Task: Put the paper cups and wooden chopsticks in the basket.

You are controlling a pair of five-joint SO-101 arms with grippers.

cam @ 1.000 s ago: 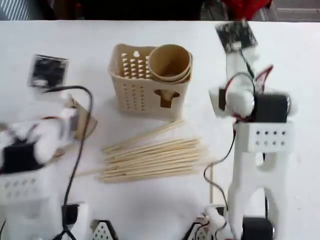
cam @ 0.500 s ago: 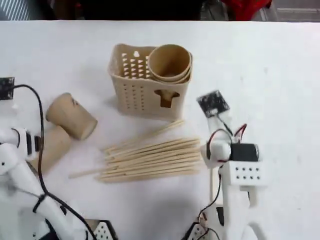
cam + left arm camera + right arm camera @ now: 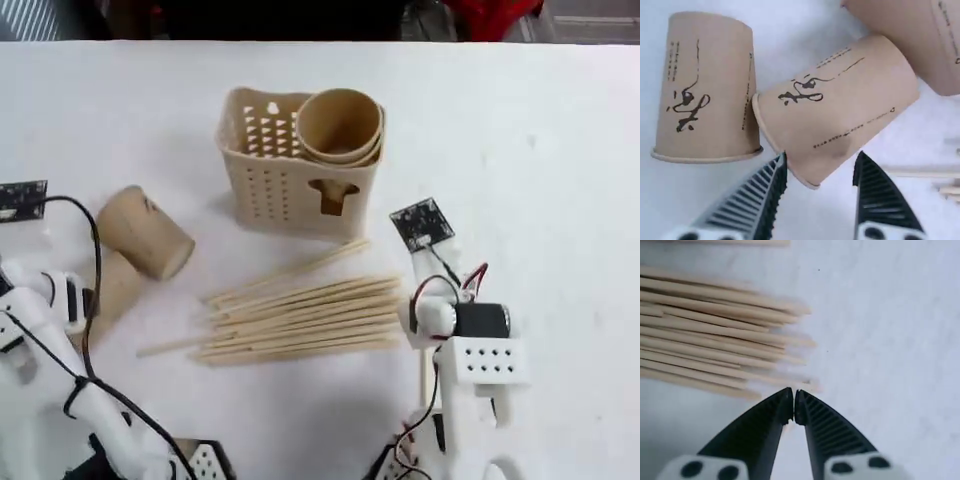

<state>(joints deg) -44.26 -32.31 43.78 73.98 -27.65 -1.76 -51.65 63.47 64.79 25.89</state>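
The beige slotted basket stands at the back centre with nested paper cups in its right end. Two more paper cups lie on their sides at the left, beside the left arm. My left gripper is open, and the rim of a lying cup sits just in front of its jaws. Other cups lie on either side of it. The wooden chopsticks lie piled in the middle. My right gripper is shut just off their right ends.
The right arm stands near the front, right of the pile. One single chopstick lies beside its base, and another lies slanted between pile and basket. A black cable loops over the left arm.
The right arm has pulled back from beside the basket to the right ends of the chopsticks. The left arm has drawn back toward the front left, uncovering the lying cups.
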